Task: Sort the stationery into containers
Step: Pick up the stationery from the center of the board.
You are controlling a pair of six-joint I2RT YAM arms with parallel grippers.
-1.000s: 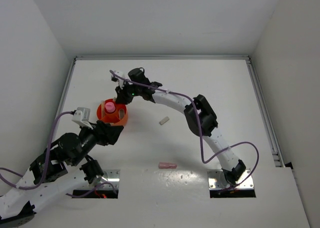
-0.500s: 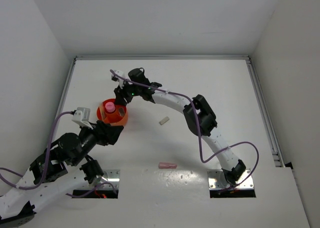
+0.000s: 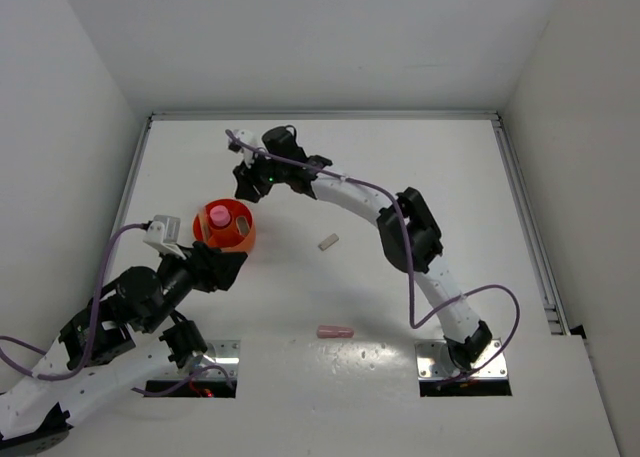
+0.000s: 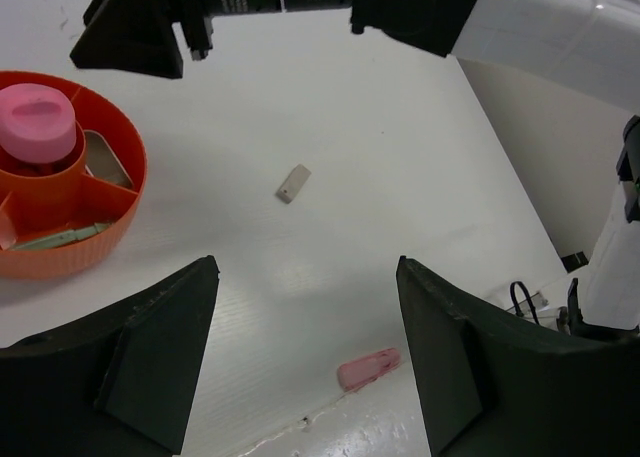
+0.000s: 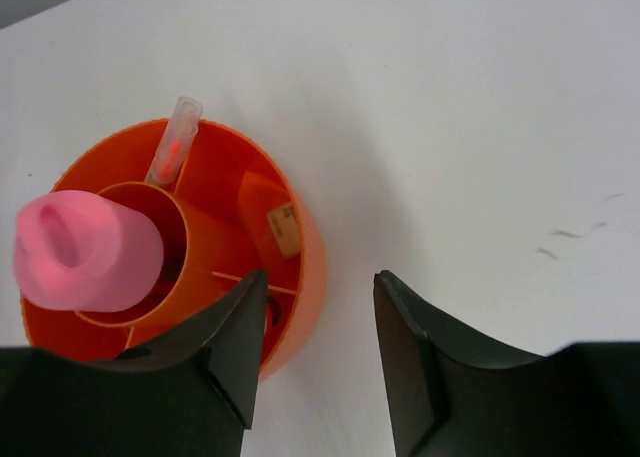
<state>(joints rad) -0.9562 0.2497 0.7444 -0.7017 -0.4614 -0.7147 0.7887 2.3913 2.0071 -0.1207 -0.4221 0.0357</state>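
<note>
The round orange tub (image 3: 245, 239) stands at the left of the table with a pink-capped tube (image 3: 218, 215) upright in its middle cup. In the right wrist view the tub (image 5: 312, 257) also holds a clear stick (image 5: 172, 147) leaning on its rim and a beige block (image 5: 284, 227). My right gripper (image 5: 320, 282) hangs open and empty above the tub's edge. A pale green bar (image 4: 60, 239) lies in a front compartment. A beige block (image 3: 327, 243) and a pink bar (image 3: 335, 331) lie loose on the table. Beside the tub my left gripper (image 4: 308, 267) is open and empty.
White walls close in the table on the left, the far side and the right. The right arm (image 3: 400, 227) arches across the middle of the table toward the tub. A raised rail (image 3: 530, 227) runs along the right edge.
My right gripper has pulled back from over the tub toward the far side, and its jaws stand wider than a second ago. The left arm has not moved.
</note>
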